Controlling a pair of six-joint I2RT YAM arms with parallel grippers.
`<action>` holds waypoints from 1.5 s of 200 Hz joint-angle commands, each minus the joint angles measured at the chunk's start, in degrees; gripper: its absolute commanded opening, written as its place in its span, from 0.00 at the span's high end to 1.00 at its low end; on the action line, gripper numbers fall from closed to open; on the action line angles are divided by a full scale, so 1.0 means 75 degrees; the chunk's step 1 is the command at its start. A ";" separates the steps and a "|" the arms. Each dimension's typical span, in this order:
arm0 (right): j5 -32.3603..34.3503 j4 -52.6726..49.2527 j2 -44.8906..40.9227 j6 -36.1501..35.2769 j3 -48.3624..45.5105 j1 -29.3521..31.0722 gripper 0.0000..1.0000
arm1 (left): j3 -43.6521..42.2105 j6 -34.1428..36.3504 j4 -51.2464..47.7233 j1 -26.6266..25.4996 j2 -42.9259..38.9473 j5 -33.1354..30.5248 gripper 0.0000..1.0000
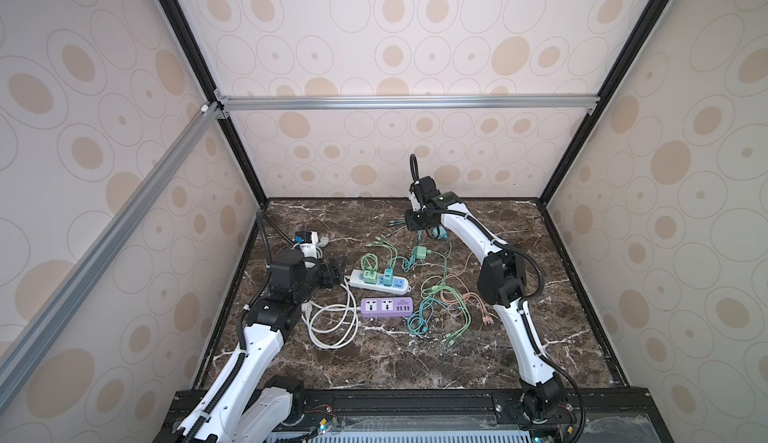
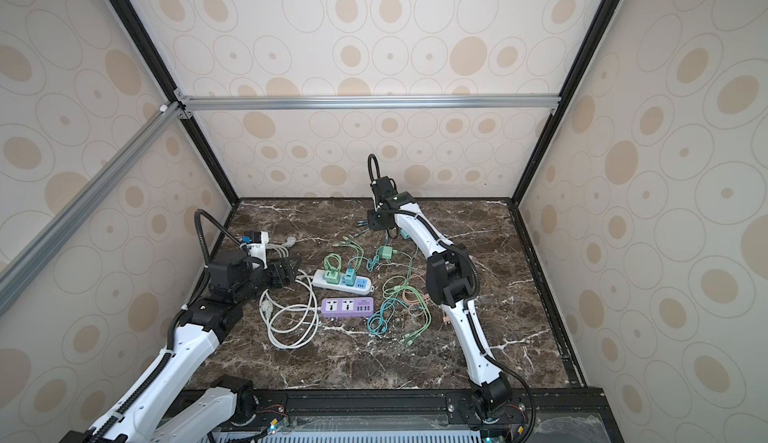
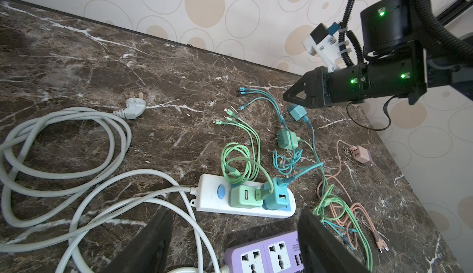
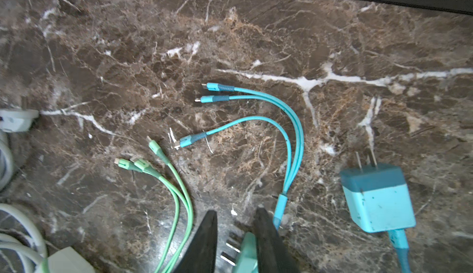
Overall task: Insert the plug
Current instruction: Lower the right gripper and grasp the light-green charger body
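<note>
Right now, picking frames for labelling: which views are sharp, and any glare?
Left wrist view: sharp, white power strip crisp. Right wrist view: soft, blue charger slightly blurred. Both top views: even light, no harsh glare on the marble table.

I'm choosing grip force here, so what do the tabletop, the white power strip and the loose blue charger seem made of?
Tabletop: polished marble or a marble-look slab, dark brown with white veins and soft glare. White power strip: smooth moulded plastic, probably, with rounded edges. Blue charger: matt two-tone plastic, speckled with marks, plus two bare metal prongs.
</note>
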 commanded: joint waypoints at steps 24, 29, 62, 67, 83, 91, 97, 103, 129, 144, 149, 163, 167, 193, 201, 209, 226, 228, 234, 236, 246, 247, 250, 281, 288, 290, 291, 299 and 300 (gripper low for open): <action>0.0733 -0.0099 -0.1539 -0.0855 -0.1251 -0.0035 0.51 | -0.0024 -0.0100 0.0221 0.0049 -0.0016 0.0188 0.23; 0.0811 -0.0085 -0.1674 -0.0940 -0.1420 -0.0051 0.50 | -0.0035 -0.0101 0.0223 0.0052 -0.0004 0.0192 0.23; 0.1224 -0.0095 -0.2383 -0.1356 -0.2471 -0.0185 0.45 | -0.0112 -0.0057 0.0337 0.0057 0.0057 0.0390 0.22; 0.1273 -0.0103 -0.2472 -0.1384 -0.2622 -0.0212 0.44 | -0.0124 -0.0047 0.0362 0.0061 0.0071 0.0440 0.22; 0.1402 -0.0081 -0.2759 -0.1497 -0.3150 -0.0281 0.40 | -0.0158 0.0003 0.0424 0.0057 0.0072 0.0604 0.22; 0.1451 -0.0003 -0.2887 -0.1546 -0.3413 -0.0315 0.39 | -0.0175 0.0018 0.0464 0.0058 0.0066 0.0688 0.21; 0.1498 0.0075 -0.3007 -0.1569 -0.3621 -0.0348 0.37 | -0.0182 0.0040 0.0490 0.0053 0.0062 0.0738 0.20; 0.1505 0.0108 -0.3069 -0.1580 -0.3803 -0.0377 0.37 | -0.0189 0.0063 0.0506 0.0052 0.0036 0.0773 0.19; 0.1386 0.0332 -0.3392 -0.1536 -0.4516 -0.0502 0.35 | -0.0195 0.0080 0.0546 0.0053 -0.0044 0.0852 0.16; 0.1268 0.0488 -0.3470 -0.1536 -0.4791 -0.0538 0.35 | -0.0203 0.0100 0.0583 0.0056 -0.0070 0.0926 0.16; 0.1212 0.0490 -0.3457 -0.1524 -0.4817 -0.0544 0.35 | -0.0196 0.0097 0.0589 0.0053 -0.0067 0.0963 0.16; 0.1014 0.0428 -0.3389 -0.1497 -0.4804 -0.0559 0.35 | -0.0167 0.0107 0.0569 0.0053 -0.0058 0.1023 0.15; 0.0944 0.0415 -0.3375 -0.1481 -0.4796 -0.0562 0.35 | -0.0165 0.0113 0.0563 0.0055 -0.0064 0.1047 0.15; 0.0275 0.0613 -0.3249 -0.1618 -0.4955 -0.0566 0.37 | -0.0175 0.0123 0.0572 0.0052 -0.0130 0.1115 0.15; 0.0009 0.0772 -0.3205 -0.1819 -0.5053 -0.0559 0.38 | -0.0181 0.0131 0.0568 0.0053 -0.0156 0.1132 0.15; -0.0247 0.0963 -0.3149 -0.2048 -0.5152 -0.0559 0.38 | -0.0168 0.0155 0.0567 0.0053 -0.0170 0.1162 0.15; -0.0745 0.1036 -0.2923 -0.2572 -0.5069 -0.0559 0.36 | -0.0108 0.0208 0.0502 0.0053 -0.0187 0.1199 0.15; -0.0777 0.1031 -0.2886 -0.2624 -0.5057 -0.0557 0.35 | -0.0102 0.0219 0.0496 0.0053 -0.0189 0.1199 0.15; -0.0905 0.1029 -0.2789 -0.2797 -0.4986 -0.0557 0.35 | -0.0069 0.0247 0.0445 0.0053 -0.0198 0.1207 0.15; -0.0931 0.1029 -0.2759 -0.2853 -0.4966 -0.0562 0.34 | -0.0066 0.0252 0.0426 0.0055 -0.0200 0.1201 0.15; -0.1053 0.1041 -0.2619 -0.3108 -0.4859 -0.0567 0.34 | -0.0036 0.0271 0.0394 0.0054 -0.0225 0.1208 0.15; -0.1057 0.1035 -0.2610 -0.3136 -0.4856 -0.0562 0.34 | -0.0039 0.0274 0.0391 0.0053 -0.0233 0.1209 0.15; -0.1075 0.1032 -0.2570 -0.3202 -0.4819 -0.0557 0.34 | -0.0031 0.0275 0.0372 0.0053 -0.0235 0.1207 0.15; -0.1244 0.0940 -0.2166 -0.3801 -0.4444 -0.0558 0.33 | -0.0005 0.0306 0.0308 0.0053 -0.0378 0.1219 0.15; -0.1276 0.0875 -0.2071 -0.3933 -0.4344 -0.0557 0.33 | 0.0003 0.0320 0.0286 0.0054 -0.0391 0.1203 0.15; -0.1273 0.0856 -0.2043 -0.3969 -0.4322 -0.0559 0.33 | 0.0014 0.0323 0.0281 0.0056 -0.0404 0.1206 0.15; -0.1278 0.0849 -0.2028 -0.3989 -0.4307 -0.0558 0.33 | 0.0015 0.0324 0.0276 0.0054 -0.0404 0.1208 0.15; -0.1272 0.0811 -0.1944 -0.4141 -0.4247 -0.0557 0.33 | 0.0017 0.0337 0.0262 0.0048 -0.0421 0.1193 0.15; -0.1272 0.0809 -0.1932 -0.4156 -0.4228 -0.0562 0.33 | 0.0011 0.0342 0.0266 0.0050 -0.0424 0.1196 0.15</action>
